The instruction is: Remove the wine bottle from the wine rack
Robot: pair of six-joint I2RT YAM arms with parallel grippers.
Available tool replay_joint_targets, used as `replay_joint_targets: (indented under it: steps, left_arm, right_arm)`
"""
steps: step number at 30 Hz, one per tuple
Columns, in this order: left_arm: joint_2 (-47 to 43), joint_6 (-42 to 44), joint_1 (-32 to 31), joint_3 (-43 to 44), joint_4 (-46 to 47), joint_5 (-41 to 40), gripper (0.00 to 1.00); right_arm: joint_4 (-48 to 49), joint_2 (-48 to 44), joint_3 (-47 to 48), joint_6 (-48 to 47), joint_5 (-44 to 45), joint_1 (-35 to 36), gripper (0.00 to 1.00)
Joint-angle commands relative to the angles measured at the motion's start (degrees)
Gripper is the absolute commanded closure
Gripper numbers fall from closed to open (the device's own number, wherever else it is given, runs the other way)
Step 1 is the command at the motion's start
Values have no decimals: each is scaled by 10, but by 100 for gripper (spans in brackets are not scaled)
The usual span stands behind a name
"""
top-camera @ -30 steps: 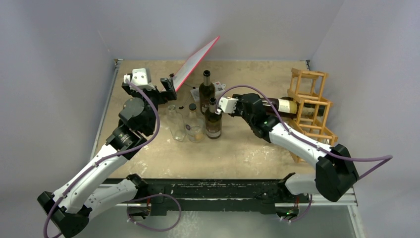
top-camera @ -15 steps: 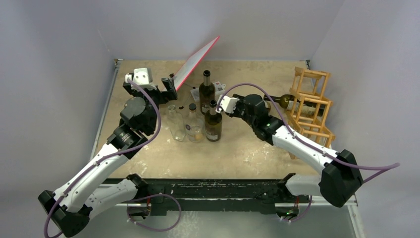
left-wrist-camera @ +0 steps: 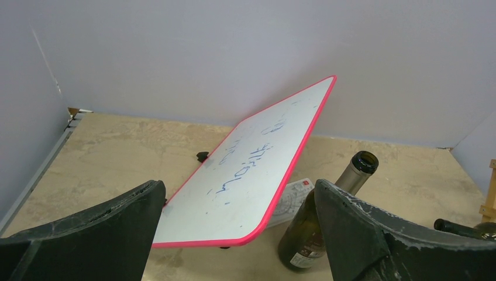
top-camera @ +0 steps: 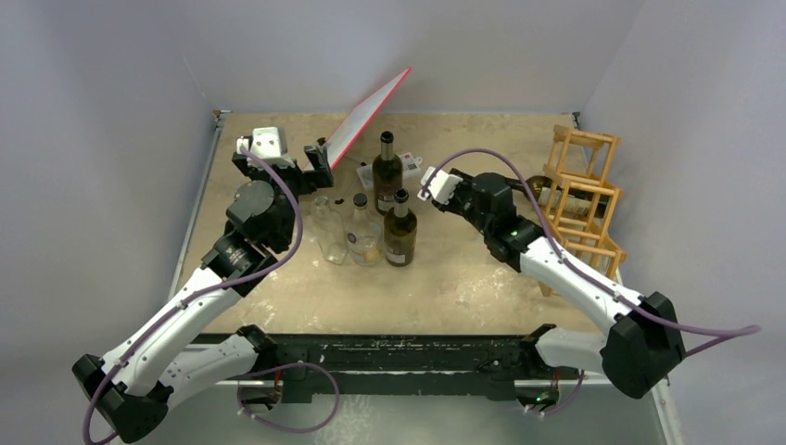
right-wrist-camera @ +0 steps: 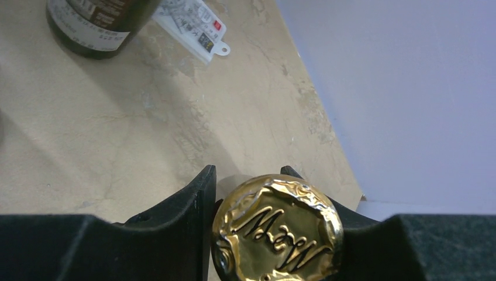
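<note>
at left, note the left gripper (left-wrist-camera: 238, 190) with jaws spread wide, holding nothing, just facing the tilted red-edged board (left-wrist-camera: 257, 158). mid-table, count four upright bottles (top-camera: 399, 227) clustered together, none of them the target. further right, find the right gripper (right-wrist-camera: 251, 187) closed snugly on the gold foil top of the wine bottle (right-wrist-camera: 278, 231), now held clear of the wine rack (top-camera: 593, 199) at the table's right edge. judging by that: grasp made, extraction step done, bottle already free. next, stand the bottle upright on the table and let go.
</note>
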Motion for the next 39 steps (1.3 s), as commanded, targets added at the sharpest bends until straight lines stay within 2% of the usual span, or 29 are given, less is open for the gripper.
replay_joint_targets:
  steps: [1,8,16,28,39]
  left_arm:
    - [0,-2,4,3,23,7,1]
    - [4,-3,5,3,22,10,1]
    - [10,-4,6,4,20,10,1]
    - [15,-3,7,5,18,8,1]
    - [14,-3,8,5,18,8,1]
  right_arm:
    - [135,-52,18,11,-20,-30,100]
    - [95,-35,78,82,-56,-41,100]
    - [115,6,157,174,-100,-46,100]
    - [188,49,197,310,-189,-59,100]
    - [239,75,214,366,-228,-41,100]
